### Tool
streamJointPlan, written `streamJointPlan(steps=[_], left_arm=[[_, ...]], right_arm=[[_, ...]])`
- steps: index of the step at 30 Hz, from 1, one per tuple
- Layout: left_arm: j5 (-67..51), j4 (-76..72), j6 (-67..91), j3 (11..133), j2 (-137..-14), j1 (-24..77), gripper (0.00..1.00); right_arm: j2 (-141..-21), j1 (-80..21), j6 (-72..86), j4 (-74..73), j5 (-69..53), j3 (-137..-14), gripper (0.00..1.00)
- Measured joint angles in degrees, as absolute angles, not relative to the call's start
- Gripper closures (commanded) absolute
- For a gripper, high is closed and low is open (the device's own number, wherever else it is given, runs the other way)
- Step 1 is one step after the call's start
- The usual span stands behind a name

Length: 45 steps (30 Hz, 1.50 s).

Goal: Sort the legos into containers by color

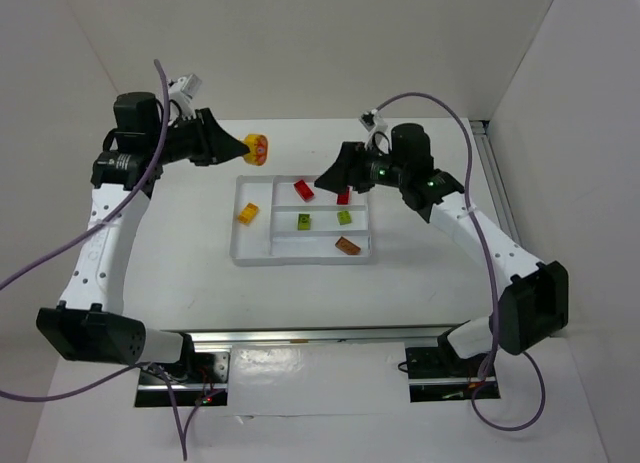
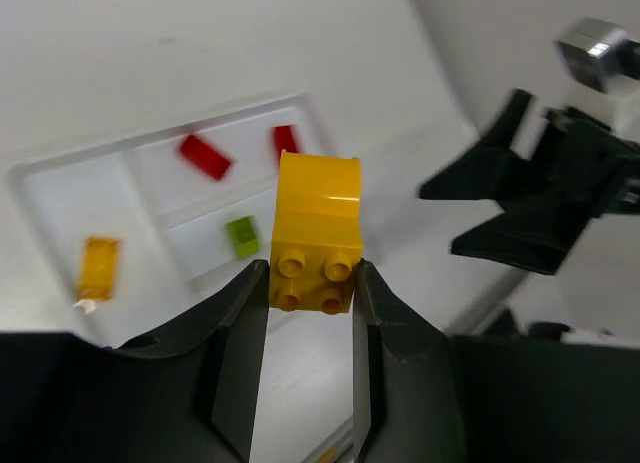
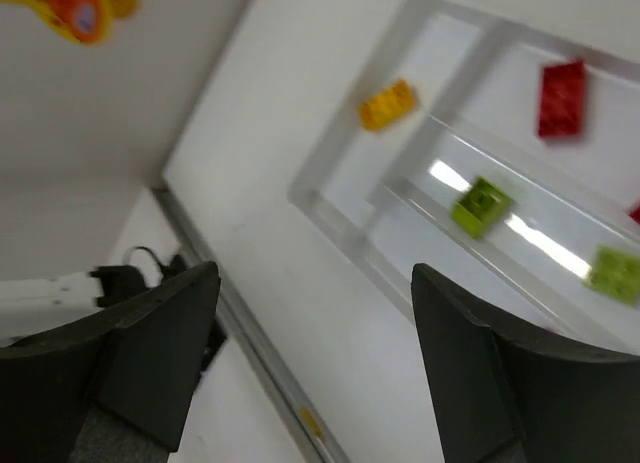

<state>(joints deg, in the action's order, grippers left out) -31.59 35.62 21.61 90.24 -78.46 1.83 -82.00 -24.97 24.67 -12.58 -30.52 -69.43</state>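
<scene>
No text, label, brand, number or sign reads in any view. The round studs on the yellow plastic brick [image 2: 318, 238], at 6 o'clock on the brick in the left wrist view, are too blurred to make out any raised mark. A small yellowish sticker [image 3: 310, 423] on the grey metal rail [image 3: 245, 328], near 6 o'clock in the right wrist view, is too small and blurred to read.
</scene>
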Motion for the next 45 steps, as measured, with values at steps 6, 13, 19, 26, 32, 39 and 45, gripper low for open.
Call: streamJointPlan(steps=[6,13,19,26,32,39,45], left_arm=[[-53.71,22.52,28.34,84.97,-80.05,2.28,1.00],[-65.82,7.97,39.77,81.19,-81.60,2.31,1.00],[-70.17,-1.96,45.89,80.47,-81.58,2.31,1.00],[-70.61,-0.36,45.06,80.49,-81.58,2.31,1.00],[-70.61,2.13,43.62,80.66,-81.58,2.31,1.00],[-71.31,3.70,41.65,81.06,-81.03,2.28,1.00],[-71.35,4.43,40.91,81.34,-81.03,1.61,1.00]], right_arm=[[-81.08,-23.49,30.94,1.08,-41.67,-75.44,0.12],[-85.32,-23.44,33.61,10.74,-49.52,-80.40,0.07],[-90.08,-25.30,32.16,10.13,-51.75,-83.48,0.05],[-93.86,-28.71,32.32,10.72,-53.95,-85.89,0.13],[-94.87,-29.71,36.42,15.68,-56.42,-85.69,0.52],[-94.96,-29.63,41.34,21.32,-57.21,-83.61,0.90],[-94.30,-29.21,42.74,23.44,-55.86,-81.10,1.00]])
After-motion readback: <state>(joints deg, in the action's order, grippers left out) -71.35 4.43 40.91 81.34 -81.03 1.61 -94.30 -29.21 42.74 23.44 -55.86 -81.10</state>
